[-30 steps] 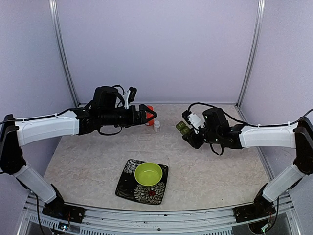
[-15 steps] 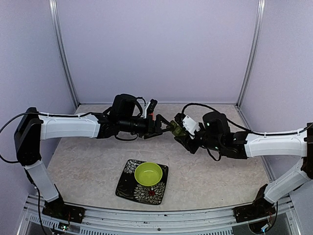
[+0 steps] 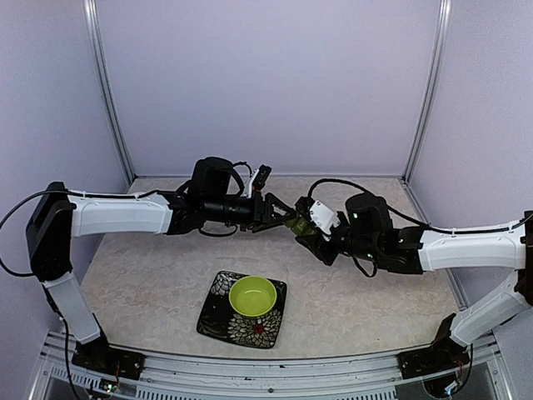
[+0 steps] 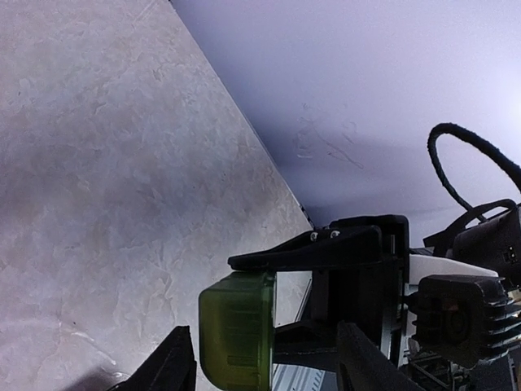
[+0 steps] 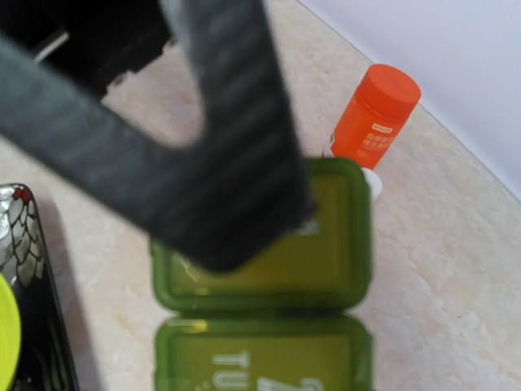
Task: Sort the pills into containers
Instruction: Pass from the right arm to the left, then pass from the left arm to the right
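The dark green pillbox (image 3: 297, 223) is held off the table at mid-scene, with my right gripper (image 3: 306, 227) shut on it. In the left wrist view its end compartment (image 4: 238, 330) sits between my left gripper (image 4: 264, 346)'s open fingers, with a gap on each side. One right finger (image 4: 326, 246) lies along the box's upper face. In the right wrist view two shut lids (image 5: 269, 326) take up the lower middle of the frame, and a blurred black finger (image 5: 228, 163) crosses the far one. No pills show in any view.
An orange bottle (image 5: 374, 114) stands on the table beyond the pillbox, with a small white thing (image 5: 372, 182) at its foot. A lime-green bowl (image 3: 252, 296) sits on a black patterned plate (image 3: 218, 315) near the front. Walls close the back and sides.
My left arm swung from the orange bottle to the centre and the right arm brought the pillbox to meet it. The left fingers have narrowed around the box's end.
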Controlling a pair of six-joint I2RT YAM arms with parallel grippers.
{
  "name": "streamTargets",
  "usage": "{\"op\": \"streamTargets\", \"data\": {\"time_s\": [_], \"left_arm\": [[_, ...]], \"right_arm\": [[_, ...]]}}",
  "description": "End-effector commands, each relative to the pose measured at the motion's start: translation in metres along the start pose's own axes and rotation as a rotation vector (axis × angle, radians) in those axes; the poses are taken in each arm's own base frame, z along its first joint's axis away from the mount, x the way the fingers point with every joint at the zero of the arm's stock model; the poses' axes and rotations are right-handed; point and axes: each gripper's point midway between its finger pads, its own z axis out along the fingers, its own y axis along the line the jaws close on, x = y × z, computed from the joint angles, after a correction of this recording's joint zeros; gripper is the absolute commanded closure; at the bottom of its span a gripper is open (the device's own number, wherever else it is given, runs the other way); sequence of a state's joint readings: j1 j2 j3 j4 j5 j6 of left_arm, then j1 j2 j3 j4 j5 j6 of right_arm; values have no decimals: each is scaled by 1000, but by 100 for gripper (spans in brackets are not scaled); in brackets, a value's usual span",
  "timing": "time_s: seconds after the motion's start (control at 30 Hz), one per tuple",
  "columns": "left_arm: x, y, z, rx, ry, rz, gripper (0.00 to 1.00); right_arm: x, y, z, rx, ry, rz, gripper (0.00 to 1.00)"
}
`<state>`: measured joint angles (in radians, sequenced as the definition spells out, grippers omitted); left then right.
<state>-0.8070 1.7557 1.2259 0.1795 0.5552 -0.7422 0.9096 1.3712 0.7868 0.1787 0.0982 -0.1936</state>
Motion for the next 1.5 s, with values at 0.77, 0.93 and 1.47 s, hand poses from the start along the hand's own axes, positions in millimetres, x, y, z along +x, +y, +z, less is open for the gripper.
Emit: {"op": "streamTargets", "data": {"time_s": [0.77,0.93,1.47], "left_arm": [[-2,-4,5,28,-14,22,80],[-5,-14,-3,67,-45,54,79],[-26,-54,-42,272,-265,82,78]], "right_arm": [[-27,3,-20,-15,-108,15,0],[-44,-1,-48,-57,-221,115,0],[-66,-8,-77,-596,-427,828,2]]}}
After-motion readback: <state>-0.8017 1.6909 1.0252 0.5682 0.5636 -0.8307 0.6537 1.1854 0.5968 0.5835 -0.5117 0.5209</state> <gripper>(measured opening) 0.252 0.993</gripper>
